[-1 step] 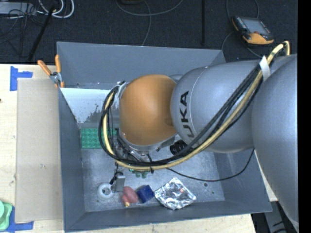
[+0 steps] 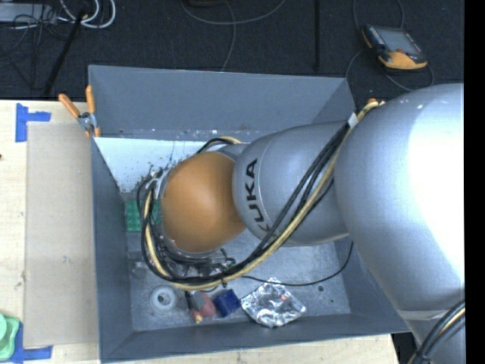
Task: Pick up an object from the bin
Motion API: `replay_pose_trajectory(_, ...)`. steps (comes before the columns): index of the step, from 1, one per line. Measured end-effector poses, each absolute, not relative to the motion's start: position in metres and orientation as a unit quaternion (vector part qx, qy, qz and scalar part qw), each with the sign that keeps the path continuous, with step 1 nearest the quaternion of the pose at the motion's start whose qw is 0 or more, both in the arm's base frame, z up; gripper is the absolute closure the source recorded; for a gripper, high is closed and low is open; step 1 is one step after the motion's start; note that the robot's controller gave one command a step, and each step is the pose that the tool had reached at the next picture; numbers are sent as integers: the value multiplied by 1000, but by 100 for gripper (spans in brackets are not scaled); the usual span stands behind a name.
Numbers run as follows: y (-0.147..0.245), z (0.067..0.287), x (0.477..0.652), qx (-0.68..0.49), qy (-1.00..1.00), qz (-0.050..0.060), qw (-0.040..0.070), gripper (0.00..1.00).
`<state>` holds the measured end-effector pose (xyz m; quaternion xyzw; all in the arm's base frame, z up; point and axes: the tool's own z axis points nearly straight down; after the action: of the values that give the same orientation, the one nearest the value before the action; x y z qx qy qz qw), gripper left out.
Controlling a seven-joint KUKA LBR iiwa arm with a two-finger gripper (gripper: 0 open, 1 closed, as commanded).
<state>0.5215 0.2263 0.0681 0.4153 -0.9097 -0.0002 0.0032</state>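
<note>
The dark body of my gripper (image 2: pixel 201 267) pokes out under the orange wrist cover, low over the bin's front left floor. Just in front of it lie a small red piece (image 2: pixel 201 305) and a blue block (image 2: pixel 226 302), side by side. A white round ring-like part (image 2: pixel 161 299) rests to their left. To the right sits a crumpled silver foil wrapper (image 2: pixel 271 303). A green ribbed thing (image 2: pixel 134 215) lies against the left wall, partly hidden by the cover and cables.
The arm and its orange cover span the bin from the right and hide most of the floor. Black and yellow cables loop round the wrist. Bare grey floor shows at the front right, near the foil.
</note>
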Motion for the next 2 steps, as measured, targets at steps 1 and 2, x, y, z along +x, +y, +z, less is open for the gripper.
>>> replay_pose_trajectory(1,165,101,487,462,-887,0,1,0)
replay_pose_trajectory(2,234,106,486,477,-879,-2,-2,0)
